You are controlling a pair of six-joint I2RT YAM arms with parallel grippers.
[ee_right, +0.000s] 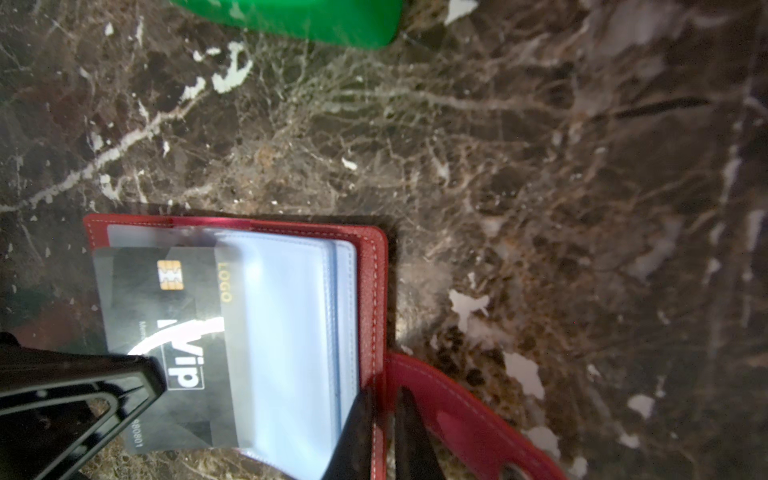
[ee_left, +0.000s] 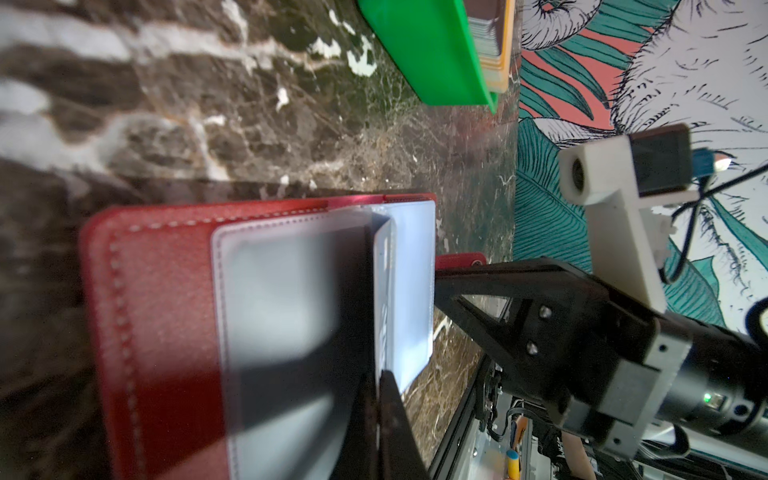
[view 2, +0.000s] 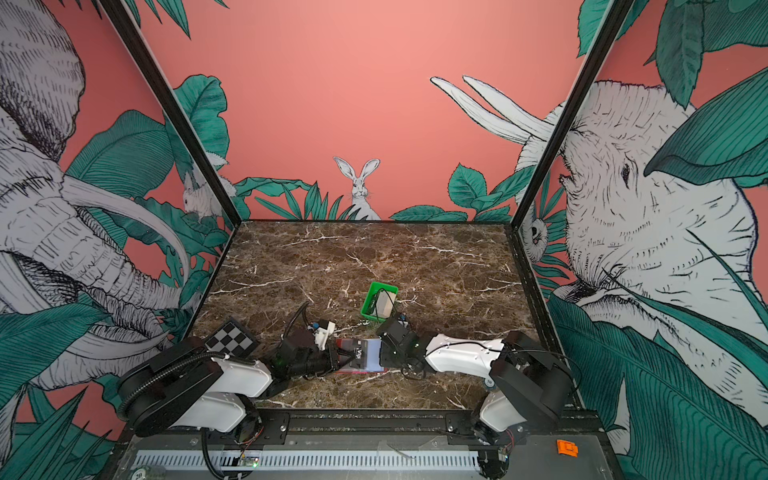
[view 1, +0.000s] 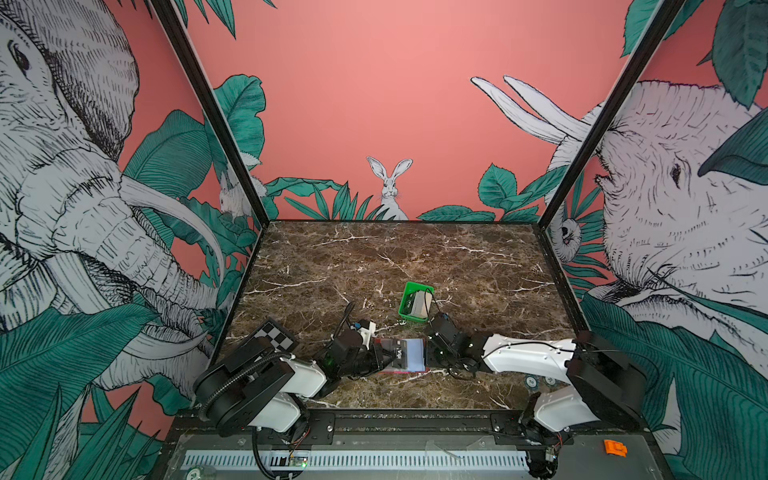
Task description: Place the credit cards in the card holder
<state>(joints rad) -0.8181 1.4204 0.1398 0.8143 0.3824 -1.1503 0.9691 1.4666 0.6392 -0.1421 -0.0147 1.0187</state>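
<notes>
The card holder (ee_right: 374, 291) has a red, grained, leather-look cover with pale stitching. Its inner pockets (ee_right: 286, 332) are smooth, translucent pale-blue plastic with a soft sheen. The credit card (ee_right: 166, 332), at the lower left of the right wrist view, is dark glossy plastic with a metallic gold chip (ee_right: 170, 276). The green tray (ee_left: 424, 54) is smooth, shiny plastic. The table (ee_right: 540, 166) looks like polished brown marble with white veins.

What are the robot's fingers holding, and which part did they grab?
Left gripper: the black VIP card, by the edge sticking out of a clear pocket. Right gripper: nothing yet; its open fingers are around the red card holder's cover edge beside the snap tab.
</notes>
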